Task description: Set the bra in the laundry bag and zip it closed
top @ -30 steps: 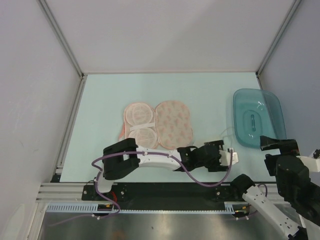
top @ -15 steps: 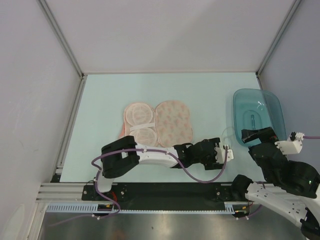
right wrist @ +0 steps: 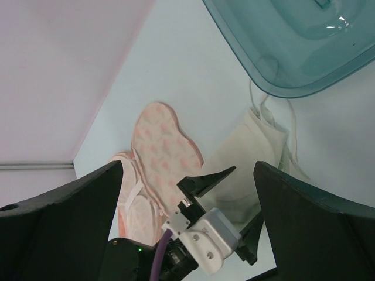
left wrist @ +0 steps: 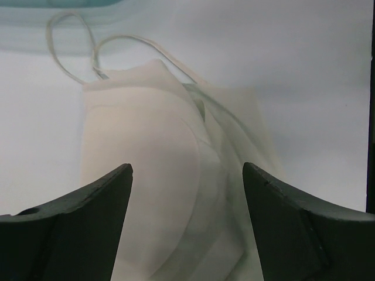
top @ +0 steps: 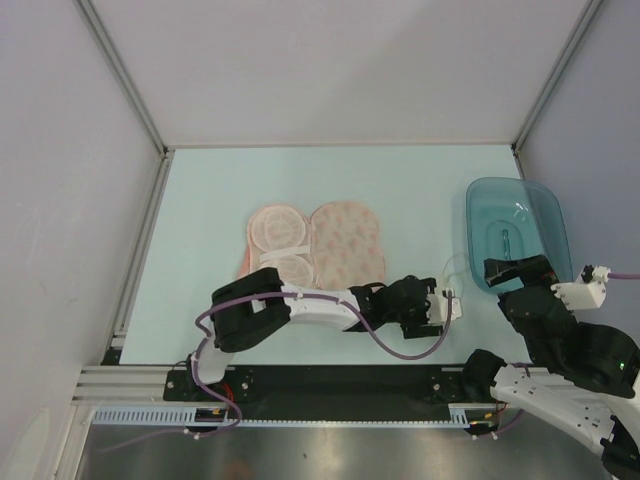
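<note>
The right arm has swung up from the table's 5 o'clock corner, and its right hand [right wrist: 187, 165] now hovers over the near rim of the teal tray [top: 515, 230]. The left arm has pulled in a little toward 9 o'clock. The left hand [left wrist: 187, 168] is released, its two dark fingers spread wide to either side of the bra [left wrist: 152, 175]; whether they touch the fabric cannot be told. The bra lies crumpled on the table [top: 210, 200], with its thin straps [left wrist: 126, 36] looping toward the tray at about 1 o'clock. The right hand is also released and empty, its fingers fully spread. The laundry bag [top: 345, 240] lies opened flat near the middle of the table, at about 10 o'clock from the bra and apart from it. Its printed half is just beside the mesh-lined half.
</note>
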